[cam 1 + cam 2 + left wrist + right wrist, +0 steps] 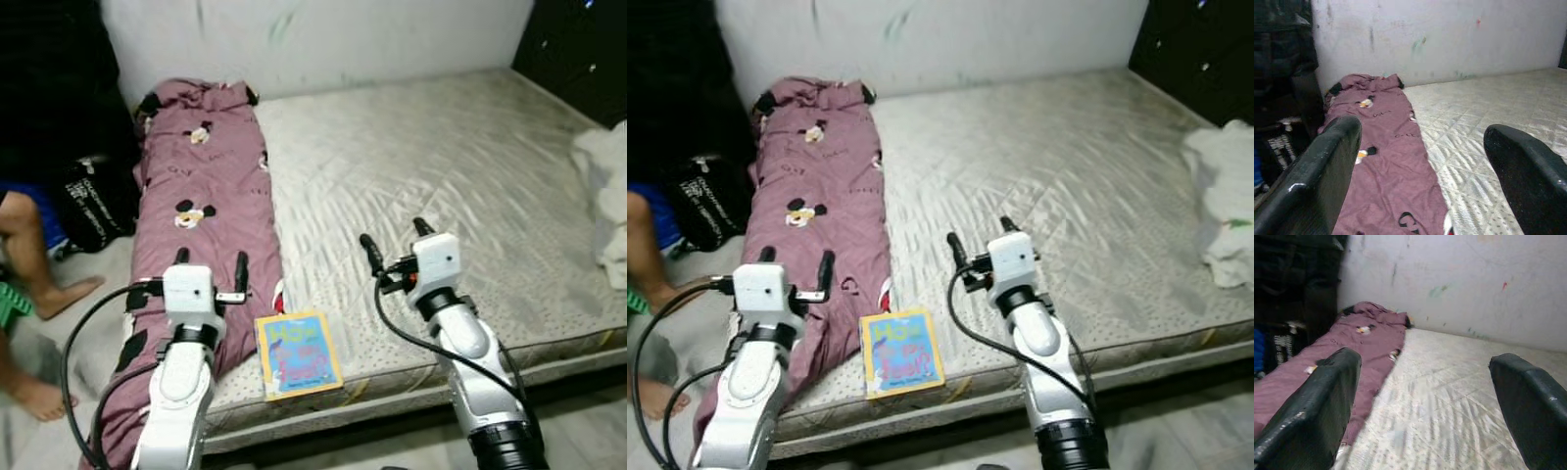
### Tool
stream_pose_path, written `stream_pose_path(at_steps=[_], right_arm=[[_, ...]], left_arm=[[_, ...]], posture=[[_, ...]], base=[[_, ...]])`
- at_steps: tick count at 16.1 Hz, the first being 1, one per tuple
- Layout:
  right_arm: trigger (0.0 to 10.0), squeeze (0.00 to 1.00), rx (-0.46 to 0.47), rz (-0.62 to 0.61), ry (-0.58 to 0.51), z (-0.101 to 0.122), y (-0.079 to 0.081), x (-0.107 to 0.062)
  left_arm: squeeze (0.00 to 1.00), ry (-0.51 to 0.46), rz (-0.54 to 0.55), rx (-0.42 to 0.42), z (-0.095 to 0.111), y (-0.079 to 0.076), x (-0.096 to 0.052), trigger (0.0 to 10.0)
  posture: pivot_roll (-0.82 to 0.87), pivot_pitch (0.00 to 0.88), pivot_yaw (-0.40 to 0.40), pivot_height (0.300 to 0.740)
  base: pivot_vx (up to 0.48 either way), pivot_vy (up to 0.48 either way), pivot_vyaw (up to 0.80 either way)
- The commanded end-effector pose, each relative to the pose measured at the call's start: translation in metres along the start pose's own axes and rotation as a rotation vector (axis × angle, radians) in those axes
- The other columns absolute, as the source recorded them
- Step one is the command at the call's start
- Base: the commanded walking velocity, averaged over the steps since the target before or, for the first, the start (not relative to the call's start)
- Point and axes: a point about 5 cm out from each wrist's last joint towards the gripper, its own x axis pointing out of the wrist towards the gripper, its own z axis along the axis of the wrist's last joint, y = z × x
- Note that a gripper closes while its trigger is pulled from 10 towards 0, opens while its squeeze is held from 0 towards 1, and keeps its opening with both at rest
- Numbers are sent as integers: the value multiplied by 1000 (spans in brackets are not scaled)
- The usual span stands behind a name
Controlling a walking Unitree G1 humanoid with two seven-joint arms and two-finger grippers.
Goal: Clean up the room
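- we take the book (298, 353) as the thing to tidy first: a small picture book with a yellow border and blue cover, lying flat at the near edge of the mattress (460, 176), just beside the lower end of the maroon blanket (201, 206).
- the book's long axis runs roughly from the near edge of the mattress toward the wall, with a slight tilt.
- the relation the next move turns on, as we judge it: the book lies between our two arms, nearer than both sets of fingertips, so either arm would have to draw back and come down to reach it.
- the left gripper (210, 263) is the closer one, just beside the book's upper left corner; its fingers stand apart, holding nothing, over the blanket.
- the right gripper (396, 242) is farther from the book, off to its right over bare mattress; its fingers are also spread and empty.
- writing: the cover's large first word looks like "how"; the lines beneath are too small for us to read.
- the blanket carries a cartoon mouse print and small script we cannot make out.
- further from the book, a white cloth heap (609, 201) sits at the mattress's right edge.
- left of the blanket, a black bag (90, 201) with unreadable white lettering stands on the floor, and a person's bare leg (34, 264) is beside it.
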Motion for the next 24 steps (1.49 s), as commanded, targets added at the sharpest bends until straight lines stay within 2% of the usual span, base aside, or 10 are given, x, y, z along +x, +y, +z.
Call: stream_pose_path(at_steps=[1, 5, 9, 24], right_arm=[[10000, 0, -1, 23, -18, 4, 5, 4], [10000, 0, -10, 29, -16, 3, 6, 3], [10000, 0, -15, 31, -16, 4, 5, 3], [10000, 0, -29, 40, -3, 1, 4, 3]], left_arm=[[0, 4, 17, 20, 0, 5, -1, 10000], [0, 4, 18, 21, -1, 5, 0, 10000], [0, 5, 17, 20, -1, 3, -1, 10000], [0, 6, 16, 15, -3, 2, -2, 10000]], posture=[[-25, 0, 33, 740], [-28, 0, 31, 740], [-29, 0, 27, 740], [-30, 0, 20, 740]], base=[[0, -266, 0], [0, -287, 0], [0, -320, 481], [0, -367, 0]])
